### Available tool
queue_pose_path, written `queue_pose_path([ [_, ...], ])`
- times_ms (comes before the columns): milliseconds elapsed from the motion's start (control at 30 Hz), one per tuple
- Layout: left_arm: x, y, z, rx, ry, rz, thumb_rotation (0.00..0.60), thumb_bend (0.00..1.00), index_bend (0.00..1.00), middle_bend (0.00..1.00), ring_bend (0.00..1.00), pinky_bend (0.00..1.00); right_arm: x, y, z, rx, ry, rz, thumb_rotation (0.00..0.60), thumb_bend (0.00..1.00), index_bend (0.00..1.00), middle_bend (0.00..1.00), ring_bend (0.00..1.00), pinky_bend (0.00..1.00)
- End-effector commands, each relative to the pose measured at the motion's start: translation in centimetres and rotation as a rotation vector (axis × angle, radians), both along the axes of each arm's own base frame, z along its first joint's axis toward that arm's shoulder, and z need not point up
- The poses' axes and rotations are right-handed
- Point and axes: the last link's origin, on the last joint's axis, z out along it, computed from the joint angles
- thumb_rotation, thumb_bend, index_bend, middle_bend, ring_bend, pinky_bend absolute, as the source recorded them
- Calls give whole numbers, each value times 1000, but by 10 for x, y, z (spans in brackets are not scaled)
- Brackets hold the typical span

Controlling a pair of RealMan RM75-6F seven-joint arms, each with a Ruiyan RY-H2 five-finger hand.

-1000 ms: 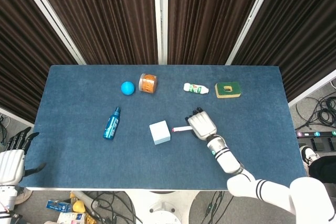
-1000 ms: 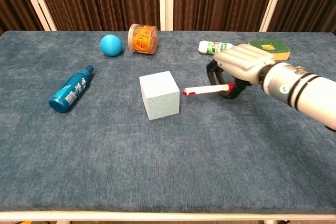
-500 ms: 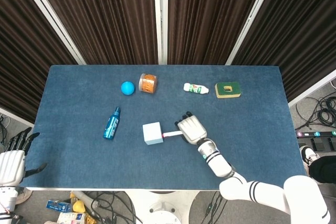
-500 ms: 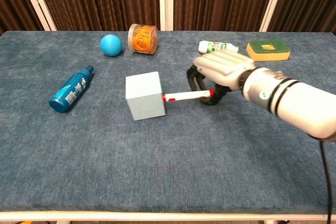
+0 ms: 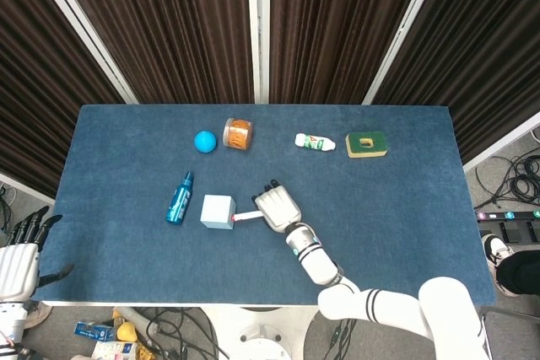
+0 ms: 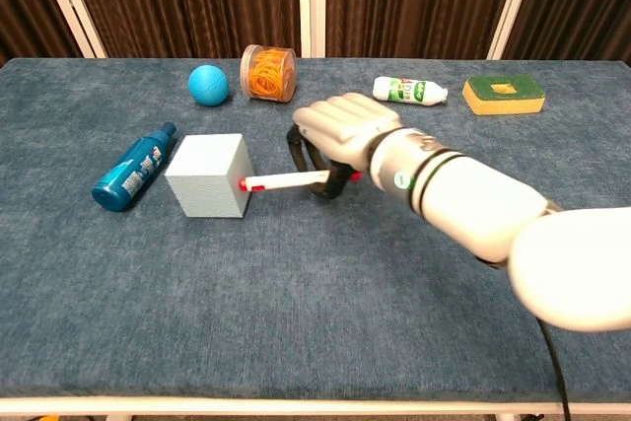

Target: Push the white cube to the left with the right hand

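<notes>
The white cube point(image 5: 217, 211) point(image 6: 208, 175) sits on the blue table left of centre, just right of a lying blue spray bottle point(image 5: 179, 198) point(image 6: 133, 168). My right hand point(image 5: 277, 206) point(image 6: 335, 130) is right of the cube with its fingers curled in and holding a white marker. The marker point(image 6: 286, 182) sticks out to the left, and the red tip touches the cube's right face. My left hand point(image 5: 17, 259) hangs off the table's front left corner, fingers apart and empty.
Along the back of the table stand a blue ball point(image 5: 204, 142) point(image 6: 208, 84), a jar of orange rubber bands point(image 5: 238, 134) point(image 6: 268, 72), a lying white bottle point(image 5: 315, 142) point(image 6: 409, 91) and a green-yellow sponge point(image 5: 366, 145) point(image 6: 504, 94). A narrow gap separates cube and spray bottle.
My right hand has swept left across the table, its marker pushing the white cube from the centre to close beside the spray bottle. The left hand has stayed put.
</notes>
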Motion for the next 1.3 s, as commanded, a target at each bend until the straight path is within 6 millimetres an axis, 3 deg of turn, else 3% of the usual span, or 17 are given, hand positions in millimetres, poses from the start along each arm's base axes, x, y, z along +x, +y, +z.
queue_pose_path([
  [33,0,0,1,1,1,0,600,138,216,157,97,130,9,-2,-6,-1,1,1,600,391,844,693,309,224],
  [233,0,-2,0,1,-2,7,600,139,215,157,97,130,8,-8,-2,-17,4,1,600,390,845,693,309,224],
  [433,0,-2,-2,-3,0,4,600,138,216,157,97,130,-21,-13,18,-42,36,-35,600,376,788,683,296,212],
  [567,3,-1,-2,-2,-1,-7,600,138,216,157,97,130,-41,-14,22,-15,104,-84,600,337,489,505,149,152],
  [633,4,-1,-2,-1,-1,-10,600,138,216,157,97,130,-44,-14,22,-8,117,-98,600,254,308,389,76,129],
  [733,4,-2,-1,1,1,-7,600,138,216,157,97,130,-47,-13,23,-5,122,-108,600,185,213,316,42,120],
  [833,5,-3,0,4,0,-9,600,138,216,157,97,130,-51,-13,30,-16,124,-112,600,176,164,285,29,116],
  [933,6,-3,0,4,-1,-15,600,139,216,157,97,130,-60,-14,50,-46,99,-131,600,176,136,260,20,110],
  [1033,6,-2,0,9,-5,-18,600,138,216,157,97,130,-77,-12,85,-108,45,-157,600,176,129,248,20,109],
  [1133,4,-1,1,11,-6,-16,600,138,215,157,97,130,-107,-1,130,-182,3,-178,600,176,128,247,20,109],
  [1300,4,5,0,5,-4,-21,600,139,216,157,97,130,-162,37,197,-289,-47,-224,600,177,125,211,19,108],
])
